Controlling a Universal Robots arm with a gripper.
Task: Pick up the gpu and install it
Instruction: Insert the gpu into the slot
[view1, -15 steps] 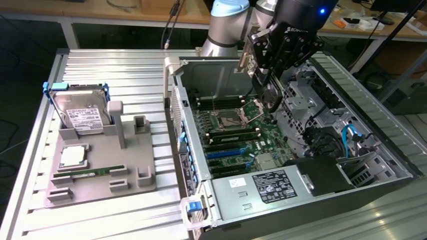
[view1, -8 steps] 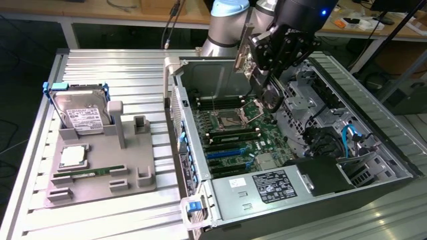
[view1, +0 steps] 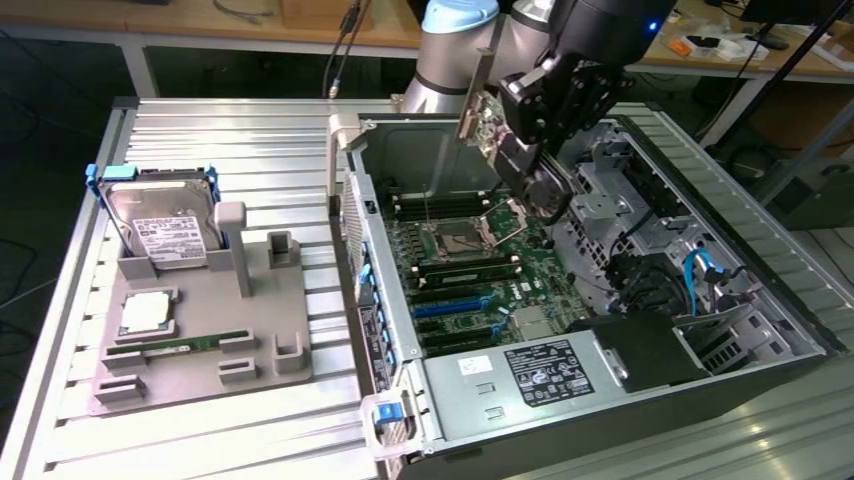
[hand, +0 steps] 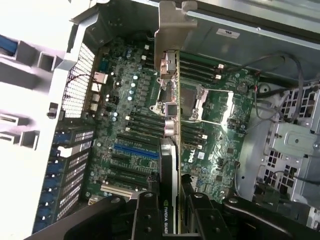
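My gripper (view1: 523, 150) is shut on the gpu (view1: 489, 140) and holds it in the air above the open computer case (view1: 747, 270). The gpu is a thin dark card seen edge-on, with its silvery end bracket (view1: 467, 112) toward the case's rear wall. In the wrist view the gpu (hand: 171, 145) runs down the middle of the picture with its bracket (hand: 167, 35) at the far end. The black fingers (hand: 148, 216) clamp it on both sides, gripper (hand: 172, 212). Below it lie the motherboard (hand: 125, 115) and its blue expansion slots (hand: 135, 150).
A grey fixture (view1: 200, 340) at the exterior view's left carries a silver hard drive in a blue frame (view1: 160, 225), a processor chip (view1: 147, 312) and a green RAM stick (view1: 174, 347). Inside the case are the CPU socket (view1: 461, 238), cables (view1: 701, 270) and the power supply (view1: 534, 375).
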